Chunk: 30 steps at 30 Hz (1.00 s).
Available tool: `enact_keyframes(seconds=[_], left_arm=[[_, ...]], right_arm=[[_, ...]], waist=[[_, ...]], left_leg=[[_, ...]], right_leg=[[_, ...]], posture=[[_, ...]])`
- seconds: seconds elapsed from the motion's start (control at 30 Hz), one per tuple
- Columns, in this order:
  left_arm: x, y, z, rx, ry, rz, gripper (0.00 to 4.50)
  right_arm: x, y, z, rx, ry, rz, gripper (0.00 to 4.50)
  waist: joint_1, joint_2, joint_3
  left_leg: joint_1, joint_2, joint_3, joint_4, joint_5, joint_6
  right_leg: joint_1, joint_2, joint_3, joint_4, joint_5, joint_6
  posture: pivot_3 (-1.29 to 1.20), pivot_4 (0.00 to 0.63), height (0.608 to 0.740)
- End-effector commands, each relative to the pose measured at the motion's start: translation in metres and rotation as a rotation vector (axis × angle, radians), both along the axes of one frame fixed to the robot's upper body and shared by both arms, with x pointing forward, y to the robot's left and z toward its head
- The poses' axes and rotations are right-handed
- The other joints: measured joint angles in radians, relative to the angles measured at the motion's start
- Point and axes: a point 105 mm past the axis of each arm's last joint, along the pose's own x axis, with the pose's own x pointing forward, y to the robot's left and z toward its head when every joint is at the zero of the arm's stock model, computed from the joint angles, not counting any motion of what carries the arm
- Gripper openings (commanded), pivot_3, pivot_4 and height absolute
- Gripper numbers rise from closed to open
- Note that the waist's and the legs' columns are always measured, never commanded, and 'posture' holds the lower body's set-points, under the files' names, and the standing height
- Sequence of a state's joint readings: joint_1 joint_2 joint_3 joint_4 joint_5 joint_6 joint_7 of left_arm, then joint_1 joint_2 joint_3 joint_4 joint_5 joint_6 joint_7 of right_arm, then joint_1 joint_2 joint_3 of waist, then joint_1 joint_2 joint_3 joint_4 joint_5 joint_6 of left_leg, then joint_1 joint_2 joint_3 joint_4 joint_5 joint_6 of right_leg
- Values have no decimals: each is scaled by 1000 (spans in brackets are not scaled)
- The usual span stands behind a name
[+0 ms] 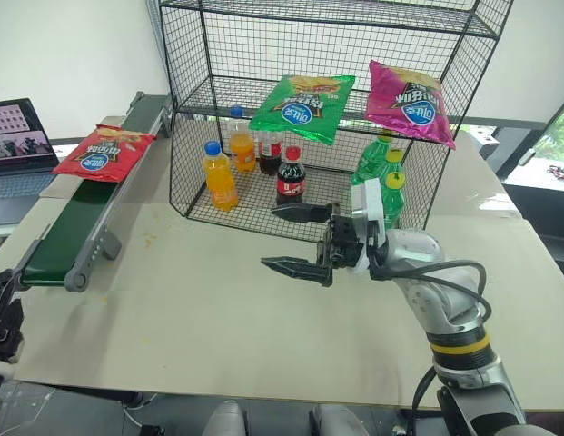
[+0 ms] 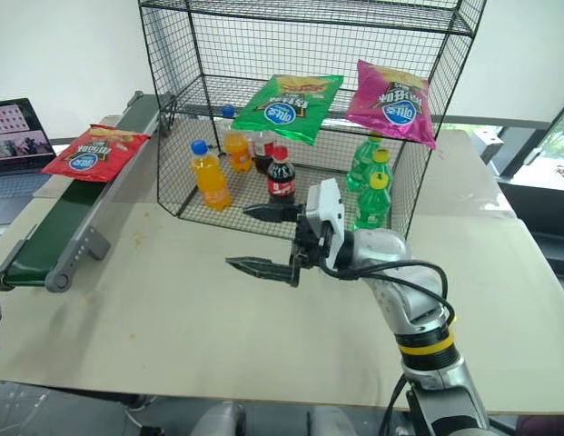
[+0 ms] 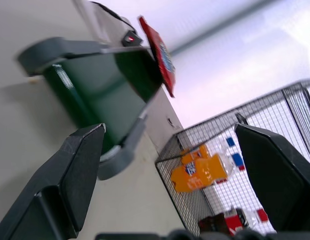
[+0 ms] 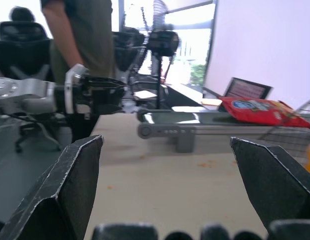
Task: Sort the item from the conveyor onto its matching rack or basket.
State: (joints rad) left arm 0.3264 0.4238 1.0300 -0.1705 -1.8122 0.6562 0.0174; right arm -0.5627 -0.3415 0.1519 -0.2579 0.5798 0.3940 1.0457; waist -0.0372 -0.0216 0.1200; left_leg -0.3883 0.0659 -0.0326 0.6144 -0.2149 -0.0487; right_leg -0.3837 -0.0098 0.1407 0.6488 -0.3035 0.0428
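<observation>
Right gripper (image 1: 295, 238) spread wide, empty, over table (image 1: 191, 318); left gripper (image 3: 169, 165) agape; red bag (image 1: 103, 153), blue-white logo unreadable, on conveyor (image 1: 68, 227)

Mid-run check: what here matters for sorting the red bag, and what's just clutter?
Job:
red chips bag, lying on the conveyor
black wire rack
right hand, open, empty
left hand, open, empty

Lying about:
green bag and pink bag on the rack shelf
drink bottles inside the rack
laptop
</observation>
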Motion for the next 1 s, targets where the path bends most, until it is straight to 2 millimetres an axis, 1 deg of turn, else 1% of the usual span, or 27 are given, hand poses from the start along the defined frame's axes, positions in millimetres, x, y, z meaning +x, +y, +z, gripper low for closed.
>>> enact_keyframes(seconds=[0.03, 0.13, 0.2, 0.37, 0.47, 0.73, 1.0], left_arm=[[-2, 12, 1, -55, -20, 33, 4435], [8, 7, -4, -81, -17, -1, 4435], [9, 6, -3, -100, -29, -7, 4435], [10, 5, -9, -83, 13, -26, 4435], [11, 6, -8, -83, 9, -19, 4435], [22, 11, -1, -43, 12, -25, 4435], [27, 10, -1, -28, 24, -42, 4435]], right_arm=[[-7, 5, 21, 47, -86, 84, 4500], [-4, 9, 29, 54, -120, 112, 4500], [-4, 9, 31, 57, -133, 117, 4500], [-3, 9, 31, 49, -162, 115, 4500], [-3, 8, 31, 49, -163, 111, 4500], [-3, 9, 32, 58, -167, 95, 4500], [0, 7, 32, 59, -167, 69, 4500]], waist=[[0, 0, 0], [-1, -1, -1], [0, -2, -1], [-4, -3, -2], [-5, -3, -2], [-3, -3, -2], [-5, -3, -2]], left_leg=[[0, 0, 0, 0, 0, 0], [0, 0, 0, 0, 0, 0], [0, 0, 0, 0, 0, 0], [0, 1, 0, -3, 0, -1], [0, 1, 1, -3, 0, -1], [0, 1, 1, -3, 0, -1], [0, 1, 1, -4, 0, -1]], right_leg=[[0, 0, 0, 0, 0, 0], [0, 0, -1, 0, 0, 0], [-1, 0, -1, 0, 0, -1], [-2, 0, -2, 0, 0, -1], [-2, 0, -2, 0, 0, -1], [-2, 0, -2, 0, 0, -2], [-3, 0, -2, 0, 0, -2]], posture=[[0, 150, 740], [0, 150, 740], [0, 150, 740], [0, 150, 740], [0, 150, 740], [0, 150, 740], [0, 150, 740]])
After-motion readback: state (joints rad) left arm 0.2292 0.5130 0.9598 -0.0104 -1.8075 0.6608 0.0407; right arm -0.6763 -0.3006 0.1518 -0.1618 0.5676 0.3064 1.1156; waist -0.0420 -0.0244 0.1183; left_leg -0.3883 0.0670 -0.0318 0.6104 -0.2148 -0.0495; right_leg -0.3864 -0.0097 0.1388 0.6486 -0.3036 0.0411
